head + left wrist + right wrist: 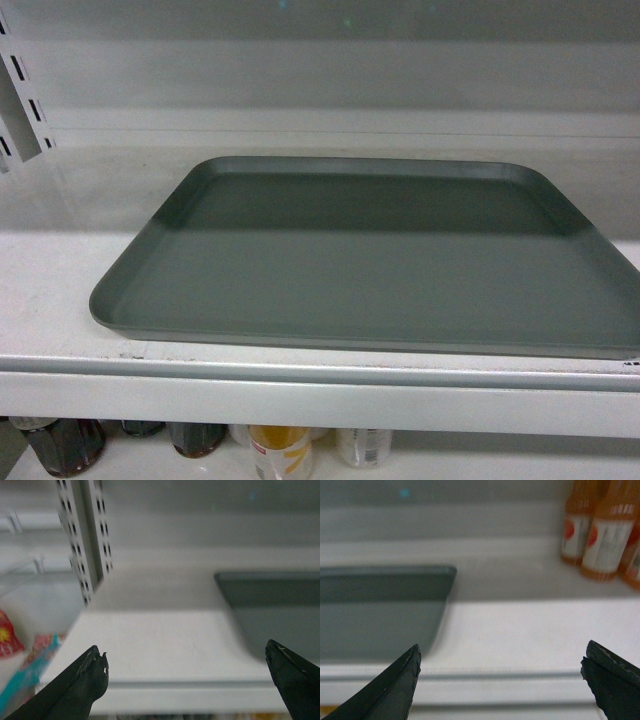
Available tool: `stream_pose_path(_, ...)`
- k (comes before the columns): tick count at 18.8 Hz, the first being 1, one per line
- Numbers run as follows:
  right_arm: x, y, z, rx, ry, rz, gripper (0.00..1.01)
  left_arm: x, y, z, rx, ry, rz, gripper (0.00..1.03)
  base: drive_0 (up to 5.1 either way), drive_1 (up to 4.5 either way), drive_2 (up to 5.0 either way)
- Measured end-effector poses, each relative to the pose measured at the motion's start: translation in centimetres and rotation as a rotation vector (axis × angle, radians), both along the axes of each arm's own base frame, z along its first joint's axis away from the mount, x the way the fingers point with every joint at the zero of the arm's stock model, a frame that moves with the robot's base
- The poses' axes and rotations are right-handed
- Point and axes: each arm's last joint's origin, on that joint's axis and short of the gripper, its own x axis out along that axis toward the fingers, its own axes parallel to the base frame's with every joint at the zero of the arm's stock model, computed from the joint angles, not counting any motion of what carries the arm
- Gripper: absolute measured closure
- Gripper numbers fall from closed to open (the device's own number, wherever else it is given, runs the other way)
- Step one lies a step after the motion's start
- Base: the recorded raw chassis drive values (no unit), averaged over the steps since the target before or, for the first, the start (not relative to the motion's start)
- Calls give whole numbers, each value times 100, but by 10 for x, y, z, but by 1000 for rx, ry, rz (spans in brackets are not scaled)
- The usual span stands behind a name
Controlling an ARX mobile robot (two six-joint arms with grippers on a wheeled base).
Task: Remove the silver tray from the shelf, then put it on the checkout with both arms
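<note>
Dim and flat throughout, with a grey-green cast and fine grain. Across the back half of the grey-green tray [370, 255], a broad shadow with a straight edge, cast from overhead; brighter at the front of the shelf [60, 290]. Soft and smeared in both wrist views, sharpest on the near black fingertips [95, 672]. Blurred bottles [600, 530], labels unreadable.

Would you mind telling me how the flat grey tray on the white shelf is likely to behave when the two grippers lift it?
The flat matte grey tray looks rigid, so it should hardly sag. Being wide with a low rim, it may tilt if lifted unevenly. Its smooth finish could slide on the white metal shelf.
</note>
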Motion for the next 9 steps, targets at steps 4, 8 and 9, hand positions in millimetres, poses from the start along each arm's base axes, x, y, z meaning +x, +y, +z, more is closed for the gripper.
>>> stream_pose_path(4,21,1,3,116,78,18,3,18,-6,32,-84,254,-91,5,0,0,0)
stream_pose_path(8,60,9,19,110,25,110,3,60,-11,43,-84,208,-138,5,0,0,0)
stream_pose_path(9,73,12,22,100,22,131,3,71,-13,39,-73,224,-150,5,0,0,0)
